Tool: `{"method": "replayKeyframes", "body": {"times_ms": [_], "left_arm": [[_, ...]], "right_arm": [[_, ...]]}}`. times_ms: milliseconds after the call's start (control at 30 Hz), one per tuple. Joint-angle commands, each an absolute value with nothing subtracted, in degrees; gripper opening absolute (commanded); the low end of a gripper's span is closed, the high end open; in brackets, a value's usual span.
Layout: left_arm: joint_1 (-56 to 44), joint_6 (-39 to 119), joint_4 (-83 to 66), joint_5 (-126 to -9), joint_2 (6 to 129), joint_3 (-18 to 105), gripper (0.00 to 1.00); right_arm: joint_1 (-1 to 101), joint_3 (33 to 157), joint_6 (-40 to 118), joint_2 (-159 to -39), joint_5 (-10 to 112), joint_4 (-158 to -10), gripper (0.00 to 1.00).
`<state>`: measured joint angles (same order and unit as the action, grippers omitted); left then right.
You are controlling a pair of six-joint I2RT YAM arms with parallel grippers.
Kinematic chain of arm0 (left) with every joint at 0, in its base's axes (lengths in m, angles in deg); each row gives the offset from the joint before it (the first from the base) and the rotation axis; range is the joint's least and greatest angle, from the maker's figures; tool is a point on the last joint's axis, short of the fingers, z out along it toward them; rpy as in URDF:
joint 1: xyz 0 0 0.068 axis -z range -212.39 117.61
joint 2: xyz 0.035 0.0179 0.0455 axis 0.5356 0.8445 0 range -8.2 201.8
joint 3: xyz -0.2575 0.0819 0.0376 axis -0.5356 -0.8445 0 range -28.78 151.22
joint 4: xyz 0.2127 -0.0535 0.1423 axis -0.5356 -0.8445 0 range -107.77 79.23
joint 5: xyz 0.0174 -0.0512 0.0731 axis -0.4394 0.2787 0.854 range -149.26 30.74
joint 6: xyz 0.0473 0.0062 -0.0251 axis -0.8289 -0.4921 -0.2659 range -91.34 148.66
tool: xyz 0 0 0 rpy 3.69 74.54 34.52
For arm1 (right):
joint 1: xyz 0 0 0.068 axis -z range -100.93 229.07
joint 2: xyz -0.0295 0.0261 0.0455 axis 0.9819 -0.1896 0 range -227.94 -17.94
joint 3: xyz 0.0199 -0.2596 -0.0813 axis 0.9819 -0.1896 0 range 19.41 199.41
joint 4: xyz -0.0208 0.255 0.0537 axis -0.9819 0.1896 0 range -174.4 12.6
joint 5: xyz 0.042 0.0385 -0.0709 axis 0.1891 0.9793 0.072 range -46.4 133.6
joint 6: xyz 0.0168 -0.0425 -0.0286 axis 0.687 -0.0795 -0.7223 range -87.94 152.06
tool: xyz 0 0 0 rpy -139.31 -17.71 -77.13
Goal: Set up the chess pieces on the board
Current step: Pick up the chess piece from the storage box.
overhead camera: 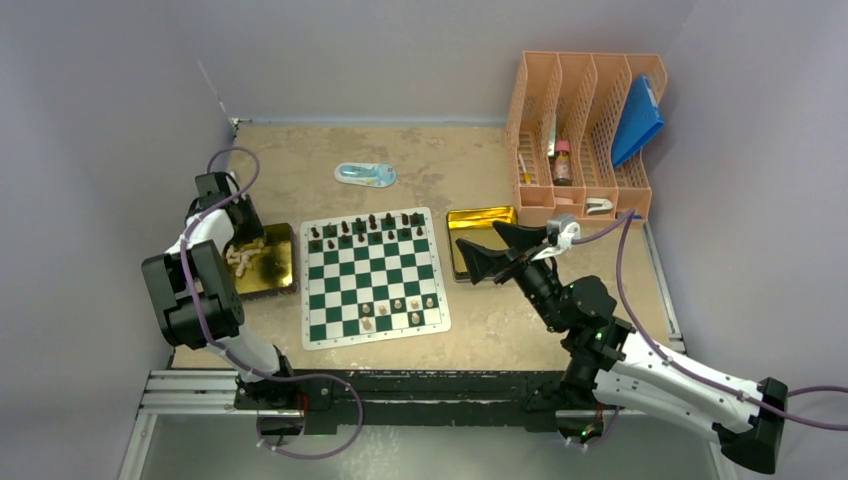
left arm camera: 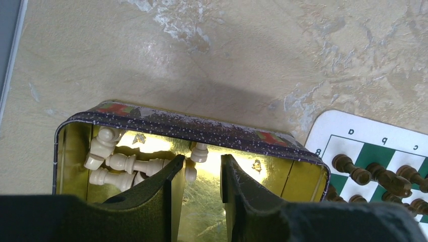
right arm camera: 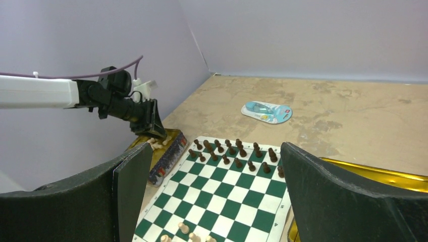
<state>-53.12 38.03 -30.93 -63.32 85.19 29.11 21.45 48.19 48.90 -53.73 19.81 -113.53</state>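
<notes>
Layout of the worktop (overhead camera: 470,170). The board (overhead camera: 375,277) is lying at the centre. Chess pieces (overhead camera: 370,228) are standing along its two far rows, and a few more pieces (overhead camera: 398,308) are standing towards its near-right corner. A left tray (overhead camera: 275,272) is sitting just left of the board and holding loose pieces (left arm camera: 113,162), with the left tool (left arm camera: 202,164) hanging over it. A right tray (overhead camera: 485,216) is sitting just right of the board. A rack (overhead camera: 585,130) is standing behind that tray, at far right.

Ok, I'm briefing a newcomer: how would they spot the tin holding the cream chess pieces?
Find the green-and-white board mid-table; gold-lined tins flank it. Take the left tin, under the left arm's fingers. Unlike the right tin, it shows cream pieces inside.
</notes>
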Motion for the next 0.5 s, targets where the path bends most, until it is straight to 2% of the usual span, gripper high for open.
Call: {"method": "replayKeyframes", "body": {"times_ms": [0,267,467], "left_arm": [[-53.5,37.3,-27.3,-63.9,86.7,30.0,0.31],[-53.6,36.7,-27.1,-63.6,89.0,30.8,0.30],[-53.6,36.0,-26.0,-63.8,89.7,29.8,0.24]], "right_arm": [[21.4,48.5,48.2,-51.6,17.7,-115.1,0.99],[21.4,48.8,47.8,-52.8,17.9,-116.3,0.99],[21.5,48.4,48.2,-52.8,17.9,-116.4,0.99]]}}
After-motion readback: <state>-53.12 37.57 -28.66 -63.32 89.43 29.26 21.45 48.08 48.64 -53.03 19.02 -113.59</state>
